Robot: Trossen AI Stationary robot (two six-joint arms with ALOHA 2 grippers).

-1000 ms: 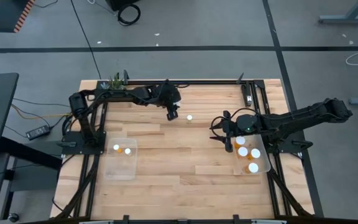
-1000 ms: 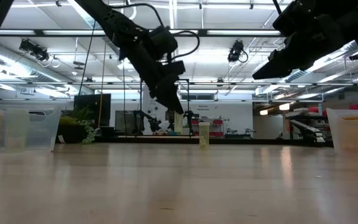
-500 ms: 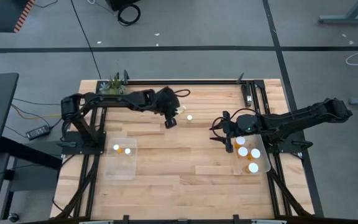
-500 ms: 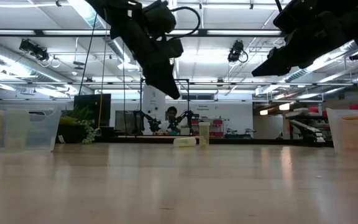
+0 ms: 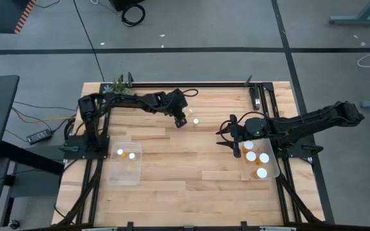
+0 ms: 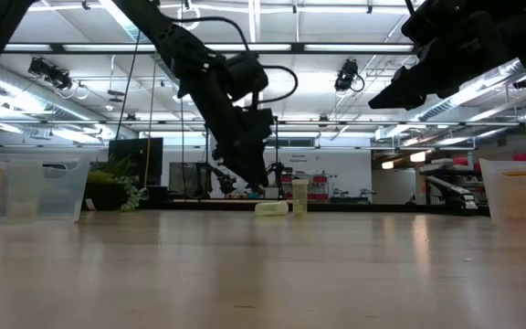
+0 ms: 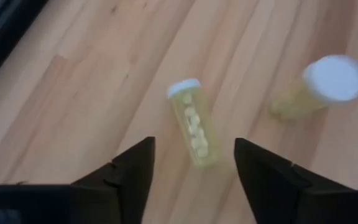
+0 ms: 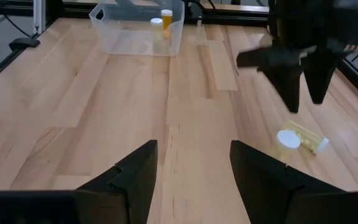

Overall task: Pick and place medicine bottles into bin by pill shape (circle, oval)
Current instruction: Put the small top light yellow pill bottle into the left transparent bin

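Note:
A pale yellow medicine bottle point(image 7: 195, 127) with a white cap lies on its side on the wooden table, also seen in the low view point(image 6: 270, 208). A second bottle point(image 7: 325, 84) stands upright beside it point(image 5: 196, 120). My left gripper point(image 5: 181, 119) hovers open just above the lying bottle, one finger on either side, touching nothing. My right gripper point(image 5: 236, 137) is open and empty, raised beside the right bin point(image 5: 272, 168), which holds several bottles. The left bin point(image 5: 114, 172) holds two bottles.
A small green potted plant point(image 5: 120, 84) stands at the table's far left corner. Black frame rails run along the table's edges. Bare wood lies between the two bins and toward the near edge.
My left gripper opened, leaving a bottle lying on its side next to the upright one, then came down over the lying bottle. My right arm has kept still.

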